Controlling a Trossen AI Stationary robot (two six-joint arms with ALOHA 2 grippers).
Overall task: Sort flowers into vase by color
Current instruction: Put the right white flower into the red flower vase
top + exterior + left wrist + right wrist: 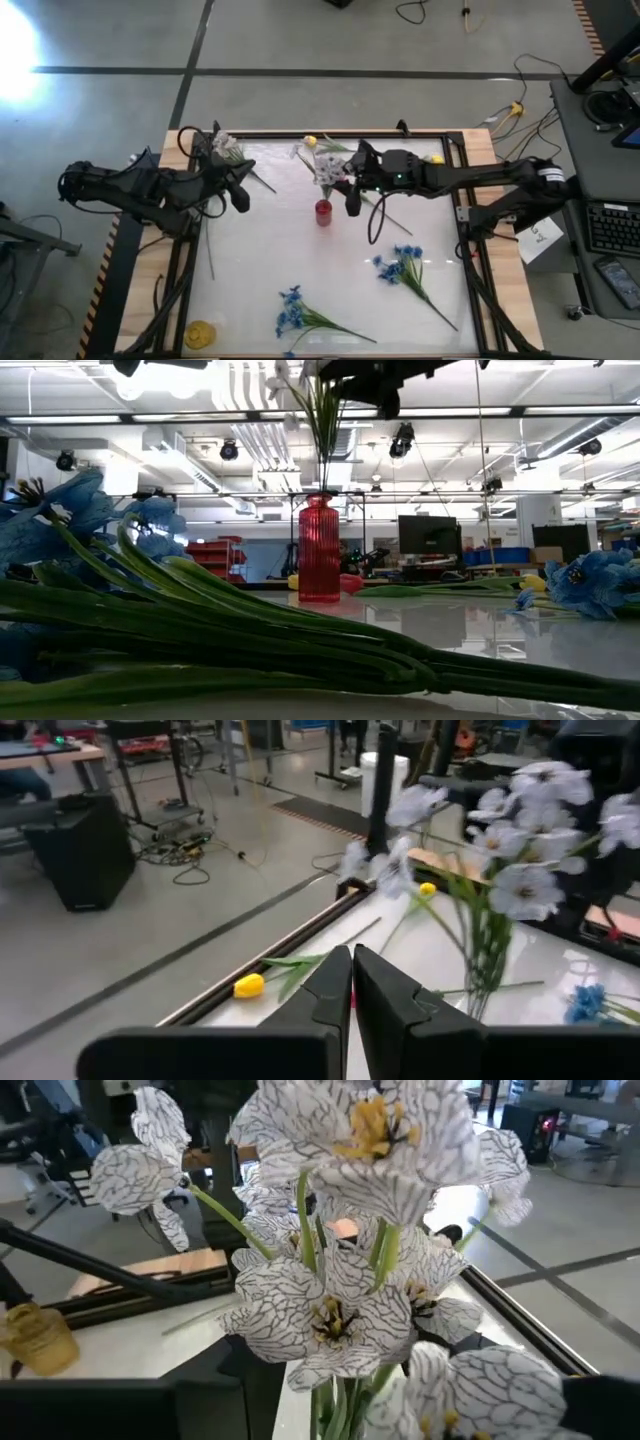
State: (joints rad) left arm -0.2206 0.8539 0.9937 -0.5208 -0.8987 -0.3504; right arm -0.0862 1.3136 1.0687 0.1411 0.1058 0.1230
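Right claw: upper middle of the high view, just right of the red vase; its fingers are opening around the stems of the white flowers.
White flowers: standing upright in the red vase, blossoms filling the right wrist view; in the low view their green stems rise out of the vase mouth.
Left claw: upper left of the desk, well apart from the vase; fingers drawn almost together with only a slit between them, holding nothing.
Second white spray: lies at the desk's upper left, just beside the left claw.
Blue flowers: one bunch at lower centre, another at lower right, both flat on the desk.
Yellow tulips: near the top edge.
Yellow vase: lower left corner.
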